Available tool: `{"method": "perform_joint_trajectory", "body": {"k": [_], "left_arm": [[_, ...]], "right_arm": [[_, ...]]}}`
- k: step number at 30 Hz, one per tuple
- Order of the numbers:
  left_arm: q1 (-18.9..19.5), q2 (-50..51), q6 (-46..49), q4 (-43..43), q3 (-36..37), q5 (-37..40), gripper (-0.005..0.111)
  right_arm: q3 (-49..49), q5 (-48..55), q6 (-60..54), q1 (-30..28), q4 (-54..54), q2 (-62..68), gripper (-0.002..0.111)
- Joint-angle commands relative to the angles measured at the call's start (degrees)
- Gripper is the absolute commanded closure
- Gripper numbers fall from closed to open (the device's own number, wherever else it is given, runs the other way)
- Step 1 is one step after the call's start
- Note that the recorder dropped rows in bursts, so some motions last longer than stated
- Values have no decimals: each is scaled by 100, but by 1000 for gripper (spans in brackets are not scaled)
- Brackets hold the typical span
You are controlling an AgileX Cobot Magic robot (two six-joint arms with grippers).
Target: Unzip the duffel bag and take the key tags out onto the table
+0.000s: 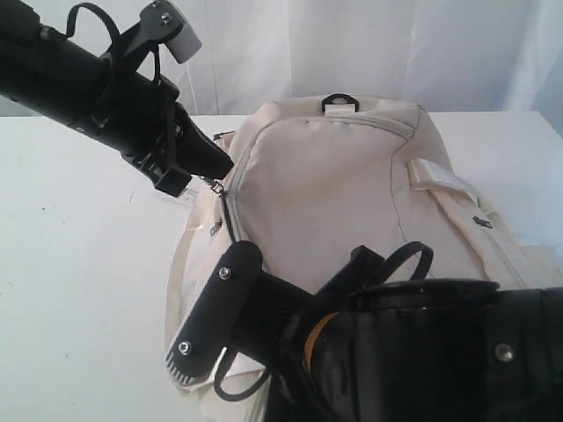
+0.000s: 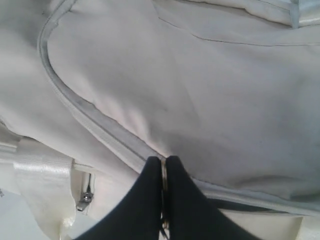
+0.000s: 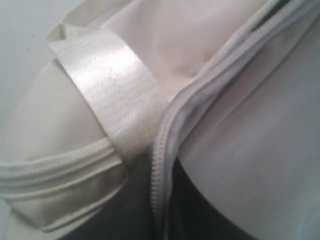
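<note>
The cream duffel bag [image 1: 334,185] lies on the white table [image 1: 70,264]. My left gripper [image 1: 209,174] reaches in from the upper left to the bag's left end. In the left wrist view, the left gripper [image 2: 163,170] is shut on a thin metal zipper pull [image 2: 163,176] on the grey zipper [image 2: 95,127]. In the right wrist view, my right gripper [image 3: 160,175] is shut on the bag's zipper edge [image 3: 157,165], beside a pale webbing handle [image 3: 115,100]. From the exterior camera, its own wrist hides the right gripper's jaws. The key tags are out of view.
A second small metal pull [image 2: 85,199] hangs on a side pocket. A black D-ring [image 1: 339,103] sits at the bag's far end. White curtain [image 1: 369,44] closes the back. My right arm's bulk [image 1: 422,352] covers the bag's near side.
</note>
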Motion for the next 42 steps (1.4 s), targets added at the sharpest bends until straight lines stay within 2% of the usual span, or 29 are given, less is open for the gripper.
{"method": "perform_joint_trajectory", "body": {"k": [1,12,15,20,23,34,42], "left_arm": [[42,1,15,-61,-25,-480,107],[65,1,-62,146,-25,-875,107],[205,1,-291,146,-25,-930,107],[643,-32,-391,146,-25,-705,107],[880,-105,-391,146,-25,-481,107],[1673,-480,-356,223,-25,270,107],[1749,-566,-231,90,-16,744,107]], "right_arm": [[395,740,-176,4,686,-80,108],[1402,1829,114,4,640,-961,108],[1571,2102,270,-6,497,-1128,108],[1679,2538,454,-6,210,-1203,108],[1700,2515,454,-69,126,-1203,108],[1714,2117,407,-1010,-257,-1203,108],[1714,1878,367,-1255,-282,-1203,108]]}}
